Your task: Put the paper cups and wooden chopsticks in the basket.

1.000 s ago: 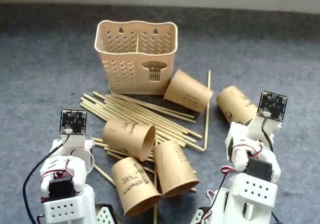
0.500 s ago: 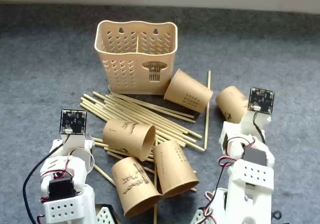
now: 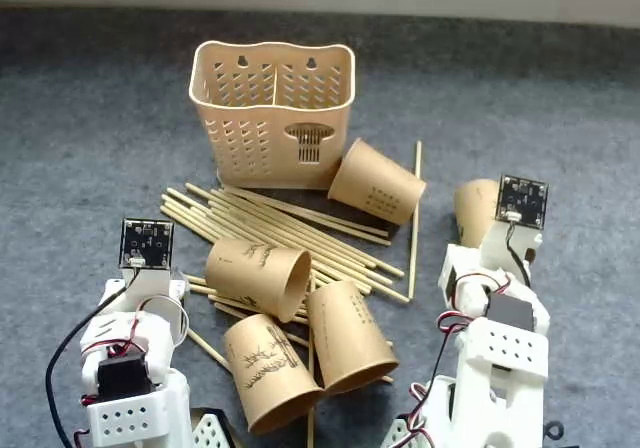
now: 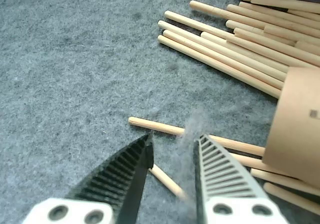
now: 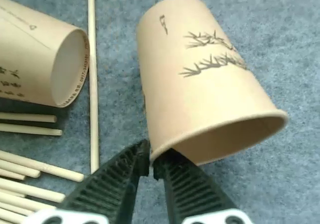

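Observation:
A beige perforated basket (image 3: 270, 118) stands upright at the back of the grey felt. Wooden chopsticks (image 3: 290, 236) lie fanned out in front of it. Several paper cups lie on their sides: one by the basket (image 3: 375, 181), three near the front (image 3: 258, 273) (image 3: 265, 368) (image 3: 347, 333). My right gripper (image 5: 151, 160) is shut on the rim of another paper cup (image 5: 200, 84), which sits tilted at the right (image 3: 476, 208). My left gripper (image 4: 172, 144) is open just above a loose chopstick (image 4: 160, 128), beside a cup (image 4: 295, 124).
A single chopstick (image 3: 414, 218) lies between the basket-side cup and the held cup. Bare grey felt (image 3: 90, 148) spreads to the left and far right of the pile. The arm bases stand at the front edge.
The right arm moved left and down to the right-hand cup and its jaws closed on the rim; the cup has tipped up from lying flat. The left arm has not moved.

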Robot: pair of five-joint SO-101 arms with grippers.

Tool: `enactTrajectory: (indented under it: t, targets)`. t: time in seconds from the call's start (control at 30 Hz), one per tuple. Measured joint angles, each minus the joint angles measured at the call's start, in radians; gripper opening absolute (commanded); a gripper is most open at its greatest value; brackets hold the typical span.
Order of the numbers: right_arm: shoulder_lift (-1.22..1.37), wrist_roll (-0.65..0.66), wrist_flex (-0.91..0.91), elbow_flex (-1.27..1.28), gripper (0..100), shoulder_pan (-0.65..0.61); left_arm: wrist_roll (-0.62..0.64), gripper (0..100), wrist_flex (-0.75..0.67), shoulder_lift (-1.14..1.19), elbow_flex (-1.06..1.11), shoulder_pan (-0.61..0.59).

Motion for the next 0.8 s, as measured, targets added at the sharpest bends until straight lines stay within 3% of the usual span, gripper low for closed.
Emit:
enactTrajectory:
  t: [0.27, 0.43, 0.8]
  targets:
    - [0.0, 0.006, 0.0, 0.0, 0.5, 0.038, 0.0, 14, 0.0, 0.0, 0.0, 0.0]
    - [0.0, 0.16, 0.005, -0.002, 0.5, 0.04, 0.0, 14, 0.0, 0.0, 0.0, 0.0]
    - [-0.112, 0.239, 0.35, -0.267, 0.5, 0.04, 0.0, 14, 0.0, 0.0, 0.0, 0.0]
